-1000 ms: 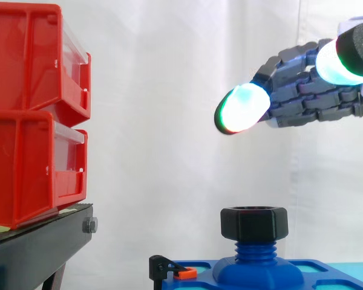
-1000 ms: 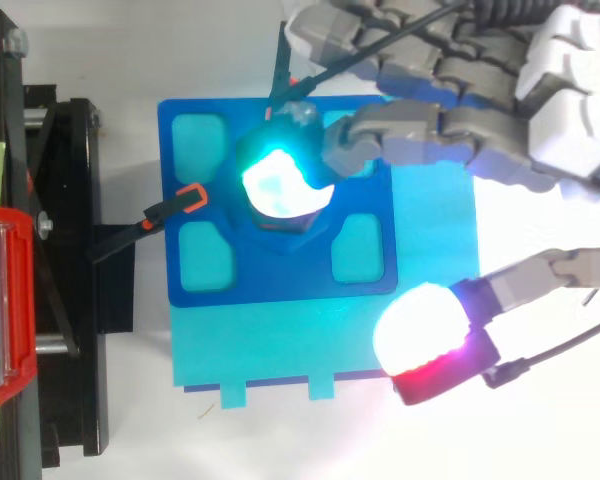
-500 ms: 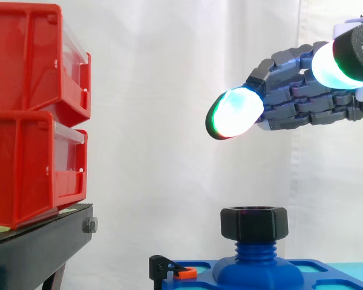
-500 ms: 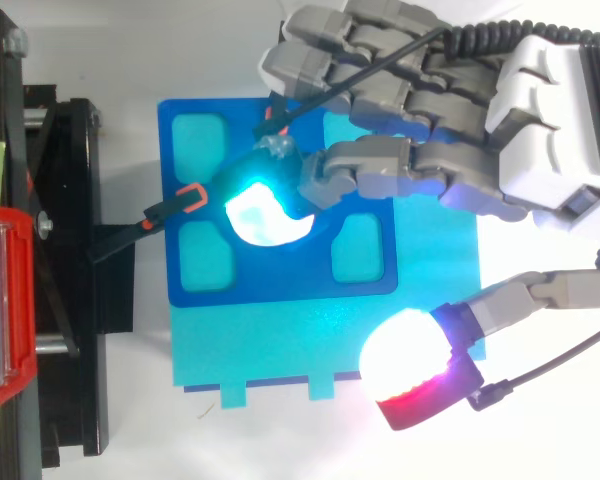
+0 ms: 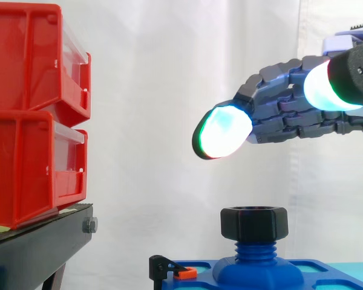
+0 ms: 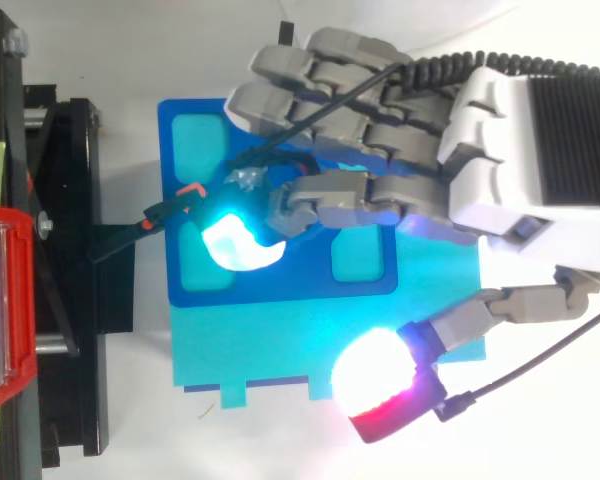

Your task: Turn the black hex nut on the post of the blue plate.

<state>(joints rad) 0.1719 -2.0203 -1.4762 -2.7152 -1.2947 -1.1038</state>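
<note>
Here's the hand (image 5: 290, 109), reaching in from the right of the side view and hanging high in the air, nothing in its grasp. Its fingers (image 6: 330, 190) lie side by side, stretched out leftward with only a gentle droop, the leading pad (image 5: 221, 132) glowing cyan with a green rim. The thumb (image 5: 327, 84) sits well apart from them, its lit pad swung wide, and from above it glows white and red (image 6: 375, 380) out over the teal mat (image 6: 280, 350). Down below, the black nut (image 5: 254, 222) sits on the threaded blue post (image 5: 254, 249), flats showing, with a few turns of thread bare beneath it, and the post rises from the raised middle of the plate (image 5: 302, 269). There's clear air between nut and hand, and the leading pad hangs a little to the left of the nut. From above, the fingers stretch across the plate (image 6: 280, 285) and hide its middle, so the nut can't be made out there. A small black clamp with an orange tab (image 6: 185, 195) grips the plate's left edge. Off to the left, two red bins (image 5: 30, 115) are stacked on the black stand (image 5: 36, 248), with the white curtain (image 5: 157, 90) behind it all.
</note>
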